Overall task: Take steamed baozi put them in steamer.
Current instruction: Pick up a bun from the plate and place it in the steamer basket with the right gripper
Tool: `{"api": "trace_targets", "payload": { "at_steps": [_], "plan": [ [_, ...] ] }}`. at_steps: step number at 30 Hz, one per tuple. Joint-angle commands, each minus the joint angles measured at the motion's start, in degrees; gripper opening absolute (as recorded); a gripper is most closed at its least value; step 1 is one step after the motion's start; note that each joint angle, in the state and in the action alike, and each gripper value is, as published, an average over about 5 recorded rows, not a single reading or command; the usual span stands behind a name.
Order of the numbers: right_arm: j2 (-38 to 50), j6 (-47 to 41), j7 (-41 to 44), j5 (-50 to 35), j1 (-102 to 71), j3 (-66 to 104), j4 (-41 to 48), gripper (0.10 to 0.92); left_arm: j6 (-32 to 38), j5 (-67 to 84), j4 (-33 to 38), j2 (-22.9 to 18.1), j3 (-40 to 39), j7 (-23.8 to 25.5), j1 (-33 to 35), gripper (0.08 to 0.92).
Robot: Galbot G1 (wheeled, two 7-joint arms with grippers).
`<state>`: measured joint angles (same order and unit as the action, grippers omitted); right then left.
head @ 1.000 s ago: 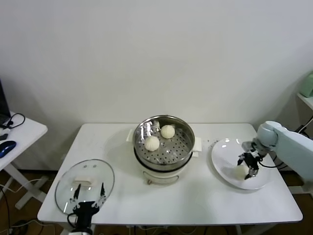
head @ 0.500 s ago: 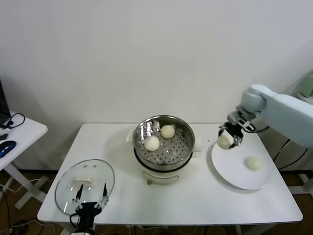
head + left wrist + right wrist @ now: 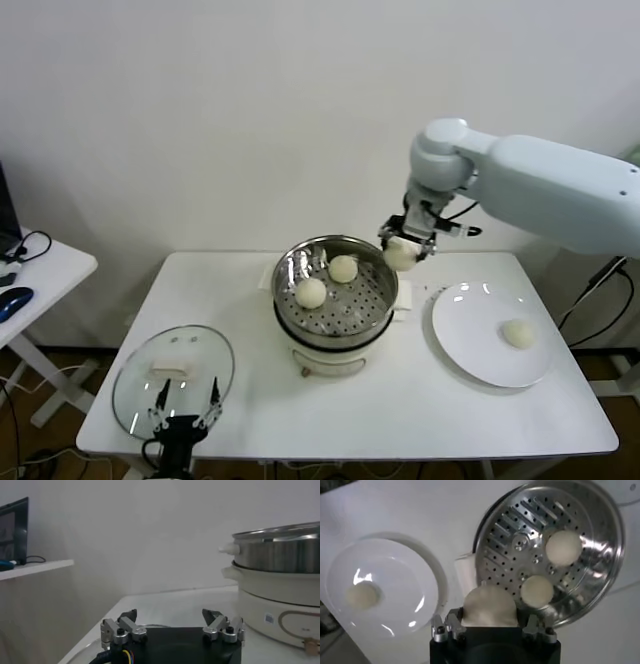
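The right gripper [image 3: 403, 247] pinches one bun [image 3: 400, 254] in the air above the right rim of the steamer [image 3: 336, 300]. Two buns [image 3: 311, 293] lie inside, one bun [image 3: 517, 333] on the plate [image 3: 470, 345]. The left gripper [image 3: 180, 412], fingers spread, waits by the glass lid [image 3: 135, 378].

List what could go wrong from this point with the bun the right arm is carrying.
1. The right gripper holds a baozi above the steamer's rim, not over the tray centre; released now, it might hit the rim and roll onto the table.
2. Two buns already sit on the tray; the new one could land on them.
3. The soft bun might deform or slip from the grip.
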<state>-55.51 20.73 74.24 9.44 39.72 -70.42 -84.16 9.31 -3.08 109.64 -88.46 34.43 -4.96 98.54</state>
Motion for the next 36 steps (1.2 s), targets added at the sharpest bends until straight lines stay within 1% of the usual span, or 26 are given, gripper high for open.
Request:
{"api": "trace_targets", "payload": {
  "at_steps": [1, 9, 18, 36],
  "plan": [
    [-11.9, 3.2, 0.0, 6.8, -4.7, 1.0, -3.5, 0.697, -0.1, 0.1, 0.7, 0.3, 0.2, 0.3, 0.7, 0.823],
    [-14.7, 4.9, -0.4, 9.6, -10.9, 1.0, -0.7, 0.698, 0.2, 0.3, 0.4, 0.4, 0.7, 0.3, 1.1, 0.823],
    [-14.5, 6.1, -0.5, 10.5, -13.9, 0.8, 0.4, 0.697, 0.4, 0.5, -0.6, 0.5, 1.1, 0.3, 0.9, 0.823],
    [-13.2, 7.7, -1.7, 12.0, -15.5, 1.2, 1.1, 0.704, -0.3, 1.7, -0.4, 0.5, 0.8, 0.4, 1.0, 0.823]
  ]
}}
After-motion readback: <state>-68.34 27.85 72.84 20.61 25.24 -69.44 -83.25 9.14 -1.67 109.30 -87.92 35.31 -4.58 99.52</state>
